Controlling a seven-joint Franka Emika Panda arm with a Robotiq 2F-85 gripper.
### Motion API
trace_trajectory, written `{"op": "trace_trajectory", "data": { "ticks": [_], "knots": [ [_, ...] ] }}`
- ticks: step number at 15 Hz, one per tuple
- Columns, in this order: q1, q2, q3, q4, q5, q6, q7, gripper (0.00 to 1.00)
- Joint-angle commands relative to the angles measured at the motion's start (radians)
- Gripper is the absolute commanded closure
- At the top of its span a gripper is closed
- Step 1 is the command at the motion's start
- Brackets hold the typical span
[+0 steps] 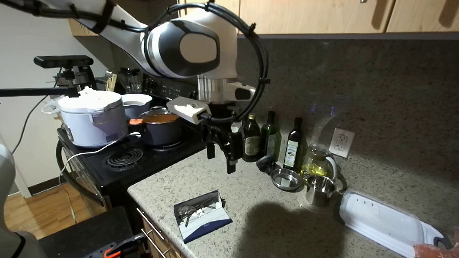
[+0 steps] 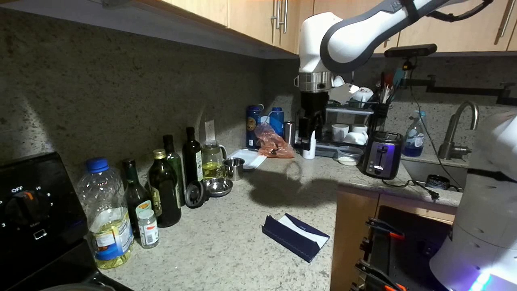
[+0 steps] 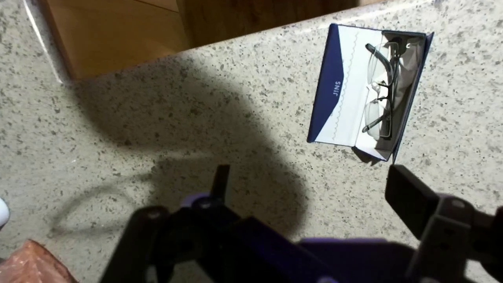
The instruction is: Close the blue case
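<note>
Gripper (image 3: 310, 182) released, jaws spread wide; hangs above ctr (image 1: 251, 186), well apart from case (image 3: 355, 90). Case on ctr nr its edge, flap (image 3: 328, 92) folded out, specs (image 3: 390, 91) inside. Long axis runs approx. across that edge; in wrist view near-vert., top leaning R, flap to L, specs side to R.

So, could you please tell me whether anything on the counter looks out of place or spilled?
No spill shows. Slightly odd is the round black piece, which seems tipped up while the steel dish beside it lies face up; the blue case lies open, glasses inside.
</note>
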State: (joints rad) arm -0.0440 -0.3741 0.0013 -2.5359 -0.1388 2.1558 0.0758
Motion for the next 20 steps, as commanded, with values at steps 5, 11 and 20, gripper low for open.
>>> {"op": "trace_trajectory", "data": {
  "ticks": [5, 11, 20],
  "knots": [
    [0.002, 0.049, 0.016, -0.022, -0.005, 0.051, 0.026, 0.0],
    [0.006, 0.052, 0.01, -0.021, 0.009, 0.062, 0.016, 0.0],
    [0.029, 0.146, -0.005, -0.126, 0.153, 0.303, 0.005, 0.0]
  ]
}}
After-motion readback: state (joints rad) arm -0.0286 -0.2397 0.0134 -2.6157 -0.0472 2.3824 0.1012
